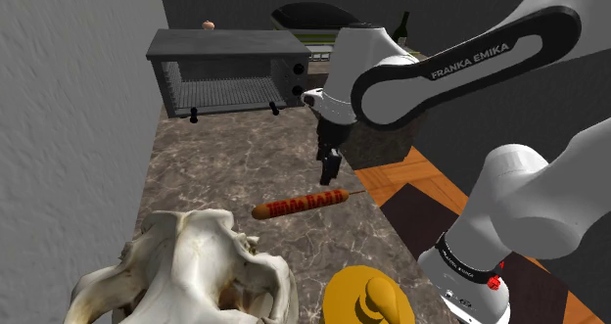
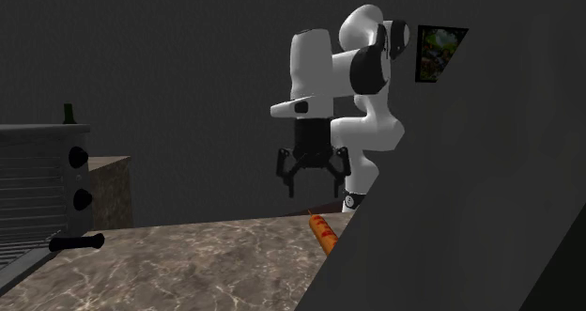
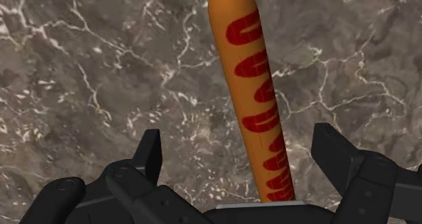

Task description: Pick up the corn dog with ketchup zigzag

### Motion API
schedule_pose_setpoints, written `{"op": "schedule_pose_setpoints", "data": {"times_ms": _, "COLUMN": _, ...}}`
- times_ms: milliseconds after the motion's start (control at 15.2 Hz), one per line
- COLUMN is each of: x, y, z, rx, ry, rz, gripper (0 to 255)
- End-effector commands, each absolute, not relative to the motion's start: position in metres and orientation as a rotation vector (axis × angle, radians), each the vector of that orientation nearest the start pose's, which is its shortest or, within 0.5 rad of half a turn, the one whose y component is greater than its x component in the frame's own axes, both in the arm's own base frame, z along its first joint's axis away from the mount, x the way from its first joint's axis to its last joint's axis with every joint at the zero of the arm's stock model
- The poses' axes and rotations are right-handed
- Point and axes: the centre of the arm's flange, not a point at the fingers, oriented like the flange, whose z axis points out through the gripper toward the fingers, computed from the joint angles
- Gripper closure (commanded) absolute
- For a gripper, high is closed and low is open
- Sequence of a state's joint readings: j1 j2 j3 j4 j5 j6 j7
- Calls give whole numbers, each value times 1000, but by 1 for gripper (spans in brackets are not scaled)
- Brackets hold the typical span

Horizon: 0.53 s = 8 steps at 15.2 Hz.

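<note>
Pincer (image 3: 240, 136) spread apart over orange corn dog (image 3: 249, 74), red ketchup zigzag along its length.

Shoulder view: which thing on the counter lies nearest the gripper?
The orange corn dog with red zigzag; the white skull and yellow object lie farther.

Shoulder view: mounted high beside the stand, close behind the arm (image 1: 460, 68), facing down the length of the marble counter (image 1: 225, 156) toward the toaster oven (image 1: 227, 72) at its far end. Second exterior view: set low, about counter height, near the oven end, facing back across the counter to the arm, with a dark slanted surface (image 2: 451, 225) blocking its lower right. Wrist view: very near, facing straight down on the counter past the gripper (image 3: 240, 140); all three views share the corn dog (image 3: 260, 101) and the counter patch around it.
</note>
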<state>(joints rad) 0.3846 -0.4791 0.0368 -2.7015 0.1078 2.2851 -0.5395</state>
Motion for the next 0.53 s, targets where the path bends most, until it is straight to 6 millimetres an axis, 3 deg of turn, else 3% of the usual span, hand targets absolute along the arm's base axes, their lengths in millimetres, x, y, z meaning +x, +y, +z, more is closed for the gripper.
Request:
{"op": "schedule_pose_setpoints", "data": {"times_ms": 0, "x": 340, "y": 175, "z": 366, "rx": -2699, "ry": -1486, "rz": -130, "gripper": 0}}
{"op": "schedule_pose_setpoints", "data": {"times_ms": 198, "x": 334, "y": 197, "z": 343, "rx": -2590, "ry": -1676, "rz": -156, "gripper": 0}}
{"op": "schedule_pose_setpoints", "data": {"times_ms": 462, "x": 334, "y": 197, "z": 321, "rx": -2590, "ry": -1676, "rz": -156, "gripper": 0}}
